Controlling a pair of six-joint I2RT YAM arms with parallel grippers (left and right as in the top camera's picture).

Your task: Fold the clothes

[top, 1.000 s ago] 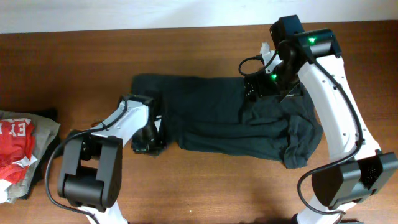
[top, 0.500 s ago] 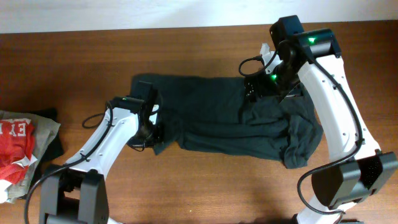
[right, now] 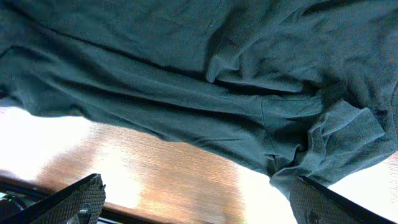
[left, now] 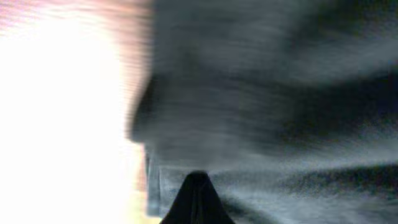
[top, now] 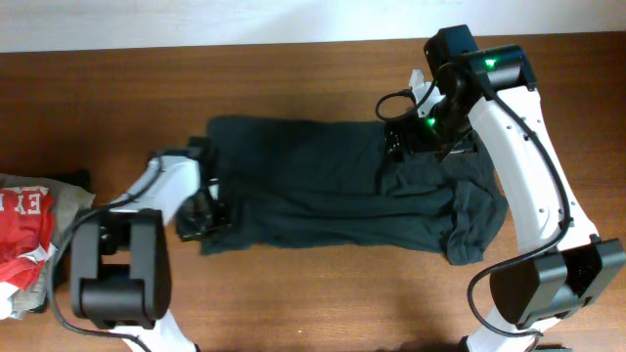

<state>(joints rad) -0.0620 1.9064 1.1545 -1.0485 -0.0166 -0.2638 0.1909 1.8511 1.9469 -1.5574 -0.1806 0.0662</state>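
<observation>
The dark blackish-green T-shirt (top: 333, 191) lies spread across the middle of the table, bunched at its right end; its lettering does not show. My left gripper (top: 201, 220) sits at the shirt's lower left corner. In the blurred left wrist view its fingers (left: 196, 196) are pressed together on the dark fabric (left: 280, 93). My right gripper (top: 403, 137) hovers over the shirt's upper right part. In the right wrist view its fingers (right: 202, 196) are wide apart and empty, with the shirt (right: 186, 68) below them.
A red garment with white letters (top: 24, 230) lies on a grey-beige garment (top: 70, 210) at the table's left edge. Bare wooden table (top: 313, 303) runs along the front. A white wall borders the back edge.
My left gripper has moved left and the shirt's lower left corner has come with it, stretched out leftward. The right arm has not moved.
</observation>
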